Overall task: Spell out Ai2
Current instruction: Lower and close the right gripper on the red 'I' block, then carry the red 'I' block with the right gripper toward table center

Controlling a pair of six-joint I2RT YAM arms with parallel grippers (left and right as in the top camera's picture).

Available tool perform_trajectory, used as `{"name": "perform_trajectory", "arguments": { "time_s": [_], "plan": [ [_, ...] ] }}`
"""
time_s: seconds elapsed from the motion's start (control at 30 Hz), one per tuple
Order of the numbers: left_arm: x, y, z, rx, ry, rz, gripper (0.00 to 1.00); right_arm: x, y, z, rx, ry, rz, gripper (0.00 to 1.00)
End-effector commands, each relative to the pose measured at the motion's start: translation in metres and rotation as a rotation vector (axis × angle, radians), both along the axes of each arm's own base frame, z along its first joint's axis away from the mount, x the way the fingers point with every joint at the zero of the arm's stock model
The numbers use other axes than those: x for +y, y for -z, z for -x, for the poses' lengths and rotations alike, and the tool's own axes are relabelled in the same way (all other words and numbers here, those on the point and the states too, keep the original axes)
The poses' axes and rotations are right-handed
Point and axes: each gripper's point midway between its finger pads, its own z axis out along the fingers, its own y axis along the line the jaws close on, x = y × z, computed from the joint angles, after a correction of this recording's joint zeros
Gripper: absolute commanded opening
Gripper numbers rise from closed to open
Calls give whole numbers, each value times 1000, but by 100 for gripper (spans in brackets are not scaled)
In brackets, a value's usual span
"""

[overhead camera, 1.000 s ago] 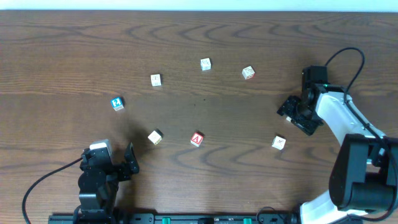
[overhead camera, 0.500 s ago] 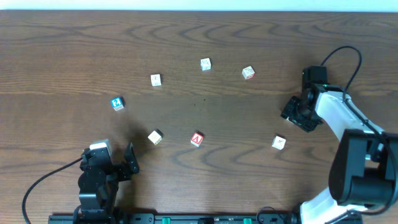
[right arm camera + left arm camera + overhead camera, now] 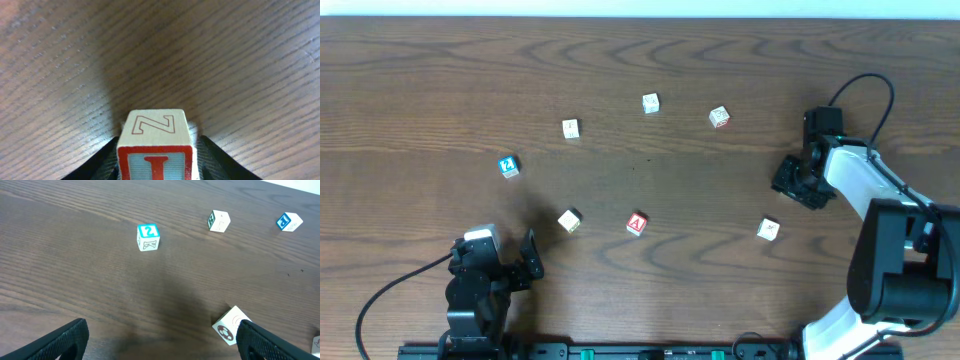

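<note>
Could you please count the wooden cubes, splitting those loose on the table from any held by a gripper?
Loose wooden alphabet cubes on the table: 7
Red-framed wooden I cube in the jaws of the right gripper: 1
Total: 8

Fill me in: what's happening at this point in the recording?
The right claw is closing on a block showing a red I on its front and a Z on top, over the right side of the table. The left claw sits open and empty near the front edge. The blue 2 block and red A block lie apart, not yet lined up.
</note>
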Motion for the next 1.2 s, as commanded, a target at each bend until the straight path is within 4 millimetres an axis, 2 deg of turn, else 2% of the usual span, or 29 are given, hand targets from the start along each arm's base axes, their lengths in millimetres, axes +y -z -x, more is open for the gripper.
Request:
{"name": "perform_trajectory", "arguments": {
  "time_s": [0.0, 0.2, 0.3, 0.37, 0.47, 0.6, 0.7, 0.8, 0.9, 1.0, 1.17],
  "plan": [
    [2, 3, 0, 3, -1, -15, 95, -6, 2, 1, 4, -32, 20, 42],
    [2, 3, 0, 3, -1, -15, 95, -6, 2, 0, 3, -76, 25, 32],
    [2, 3, 0, 3, -1, -15, 95, -3, 0, -3, -2, -120, 11, 33],
    [2, 3, 0, 3, -1, -15, 95, 1, -7, -9, -16, -148, -9, 29],
    [2, 3, 0, 3, -1, -15, 95, 3, -27, -28, -59, -160, -19, 19],
    [2, 3, 0, 3, -1, -15, 95, 6, -63, -55, -125, -191, -13, 15],
    [2, 3, 0, 3, -1, -15, 95, 21, -94, -74, -177, -246, -34, 14],
    [2, 3, 0, 3, -1, -15, 95, 54, -122, -90, -235, -323, -60, 11],
    [2, 3, 0, 3, -1, -15, 95, 101, -134, -95, -273, -416, -87, 9],
    [2, 3, 0, 3, -1, -15, 95, 158, -130, -84, -256, -484, -132, 1],
    [2, 3, 0, 3, -1, -15, 95, 233, -114, -72, -246, -601, -191, 1]
  ]
}}
